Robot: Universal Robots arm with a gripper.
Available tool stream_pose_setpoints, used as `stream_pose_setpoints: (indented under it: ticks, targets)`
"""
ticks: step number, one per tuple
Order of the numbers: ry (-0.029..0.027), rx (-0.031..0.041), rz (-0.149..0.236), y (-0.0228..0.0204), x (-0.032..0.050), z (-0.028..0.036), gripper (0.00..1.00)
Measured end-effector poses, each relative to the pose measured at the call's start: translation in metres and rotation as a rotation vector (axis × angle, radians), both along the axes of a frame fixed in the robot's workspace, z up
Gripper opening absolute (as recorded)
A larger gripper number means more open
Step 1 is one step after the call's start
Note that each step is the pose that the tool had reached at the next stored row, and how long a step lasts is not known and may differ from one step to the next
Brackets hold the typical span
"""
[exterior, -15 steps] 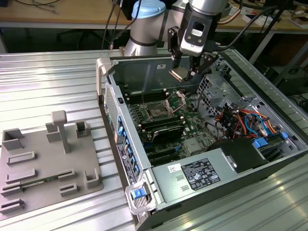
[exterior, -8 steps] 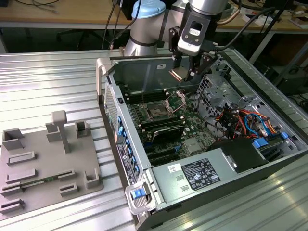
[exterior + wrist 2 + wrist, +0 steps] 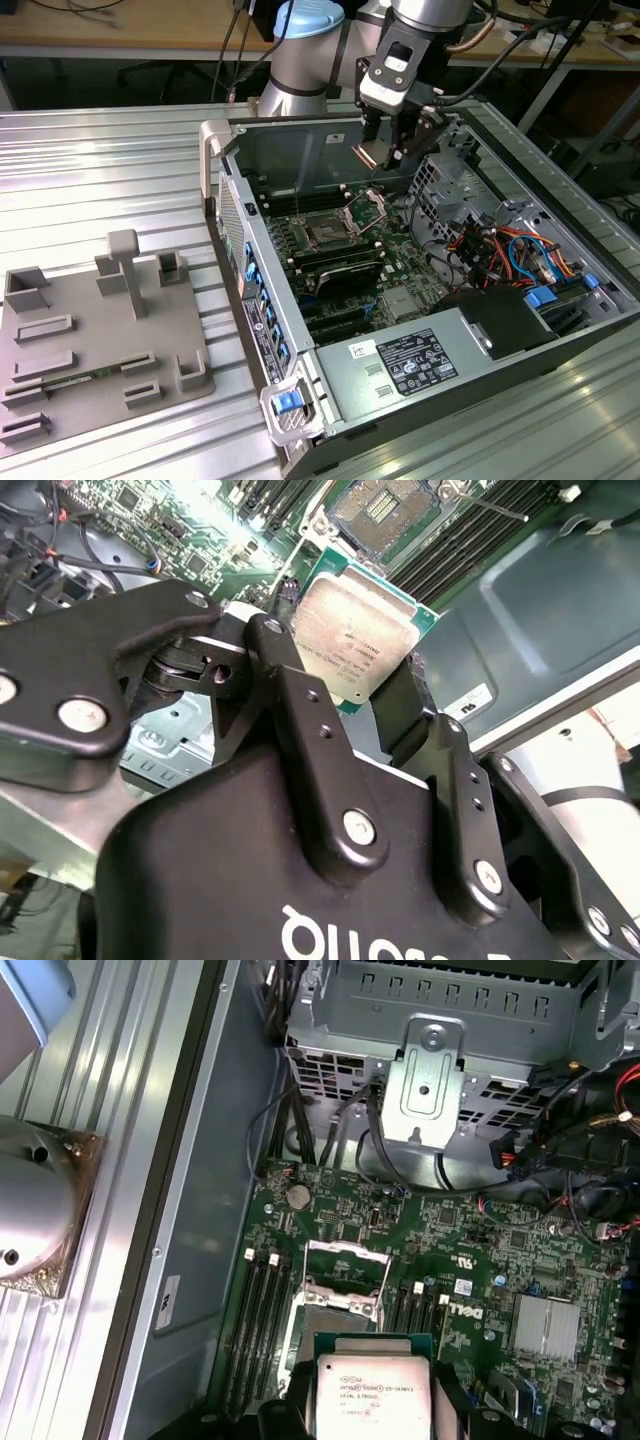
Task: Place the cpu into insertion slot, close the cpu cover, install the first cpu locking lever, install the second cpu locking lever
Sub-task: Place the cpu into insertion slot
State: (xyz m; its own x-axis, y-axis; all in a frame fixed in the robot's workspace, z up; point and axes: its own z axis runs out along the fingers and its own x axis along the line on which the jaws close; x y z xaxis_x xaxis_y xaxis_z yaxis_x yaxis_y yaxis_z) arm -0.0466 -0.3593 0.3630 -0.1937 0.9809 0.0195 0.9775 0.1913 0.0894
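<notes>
My gripper (image 3: pixel 385 152) hangs above the open computer case, shut on the cpu (image 3: pixel 355 630), a square chip with a silver-grey top and green edge. In the second wrist view a black finger (image 3: pixel 290 685) presses on each side of the chip. The insertion slot (image 3: pixel 325 233) lies below on the green motherboard (image 3: pixel 400 262), bare and dark, apart from the chip. In the first wrist view the cpu (image 3: pixel 372 1395) hovers just short of the insertion slot (image 3: pixel 335 1328). The cpu cover (image 3: pixel 347 1265) stands raised at the slot's far edge, also seen as the cpu cover (image 3: pixel 368 208) in the exterior view.
Black memory slots (image 3: pixel 258 1325) flank the socket. A metal drive cage (image 3: pixel 435 1060) and bundled cables (image 3: pixel 500 250) crowd one side of the case, and the power supply (image 3: pixel 410 365) sits at the front. A grey fixture tray (image 3: pixel 100 340) lies on the ribbed table at the exterior view's left.
</notes>
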Motion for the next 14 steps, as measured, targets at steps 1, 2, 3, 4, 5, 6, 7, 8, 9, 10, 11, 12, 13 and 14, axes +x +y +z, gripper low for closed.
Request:
stream_pose_setpoints:
  ticks: [1, 2, 3, 4, 5, 6, 7, 8, 9, 10, 11, 12, 13, 14]
  targets:
    - [0.0, 0.0, -0.009, 0.0, -0.0004, 0.0, 0.55]
    - [0.0, 0.0, -0.014, 0.0, -0.0006, 0.0, 0.55]
    - [0.0, 0.0, -0.016, 0.0, -0.0007, -0.0001, 0.55]
    - [0.0, 0.0, -0.016, 0.0, -0.0007, 0.0, 0.55]
    - [0.0, 0.0, -0.016, 0.0, -0.0007, 0.0, 0.55]
    - [0.0, 0.0, -0.016, 0.0, -0.0007, -0.0001, 0.55]
    - [0.0, 0.0, -0.016, 0.0, -0.0007, -0.0001, 0.55]
    - [0.0, 0.0, -0.016, 0.0, -0.0008, -0.0001, 0.55]
    - [0.0, 0.0, -0.016, 0.0, -0.0008, -0.0001, 0.55]
    - [0.0, 0.0, -0.016, 0.0, -0.0007, -0.0001, 0.55]
    - [-0.0001, 0.0, -0.02, 0.0, -0.0007, -0.0001, 0.55]
    - [-0.0001, 0.0001, -0.037, 0.0, -0.0007, -0.0002, 0.55]
    - [-0.0001, 0.0001, -0.048, 0.0, -0.0007, -0.0003, 0.55]
    - [-0.0001, 0.0001, -0.059, 0.0, -0.0007, -0.0003, 0.55]
